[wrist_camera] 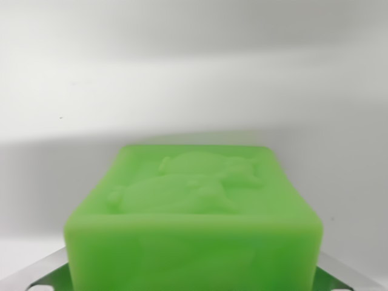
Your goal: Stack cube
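So the green cube (197, 212) basically fills the near-centre of my wrist view, sitting right in front of the camera with its embossed top face tilted up toward me. My fingers (48, 280) are just slivers of metal poking out at the bottom left and bottom right corners, one on each side of the cube, so it lies dead between them, not off to either side. Pretty sure they're hugging the cube's left and right faces, but the actual contact is hidden behind the near face, so I honestly can't tell if I'm clamped on it or just bracketing it.

The cube looks a bit wider left-to-right than it is deep, so I'm spanning its long way. Beyond it there's only plain white surface (194, 73), no second block in sight, so I can't say which way the stack target lies yet.
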Robot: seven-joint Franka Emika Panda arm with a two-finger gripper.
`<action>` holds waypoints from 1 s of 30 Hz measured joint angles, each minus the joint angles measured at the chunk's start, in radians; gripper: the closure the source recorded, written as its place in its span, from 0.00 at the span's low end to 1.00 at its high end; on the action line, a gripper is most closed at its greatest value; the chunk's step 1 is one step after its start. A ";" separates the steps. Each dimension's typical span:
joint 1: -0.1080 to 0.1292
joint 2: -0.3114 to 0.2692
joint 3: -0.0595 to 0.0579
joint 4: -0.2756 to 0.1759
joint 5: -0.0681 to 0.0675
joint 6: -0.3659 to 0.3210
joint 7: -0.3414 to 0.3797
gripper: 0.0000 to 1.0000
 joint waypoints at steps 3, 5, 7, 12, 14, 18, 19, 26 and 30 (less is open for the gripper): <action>0.000 0.000 0.000 0.000 0.000 0.000 0.000 1.00; 0.000 0.000 0.000 0.000 0.000 0.000 0.000 1.00; 0.000 0.000 0.000 0.000 0.000 0.000 0.000 1.00; 0.000 0.000 0.000 0.000 0.000 0.000 0.000 1.00; 0.000 0.000 0.000 0.000 0.000 0.000 0.000 1.00; 0.000 -0.001 0.000 0.000 0.000 -0.001 0.000 1.00; 0.000 -0.002 0.000 -0.001 0.000 -0.001 0.000 1.00; 0.000 -0.022 0.000 -0.006 0.000 -0.012 0.000 1.00; 0.000 -0.036 0.001 -0.009 0.000 -0.023 0.000 1.00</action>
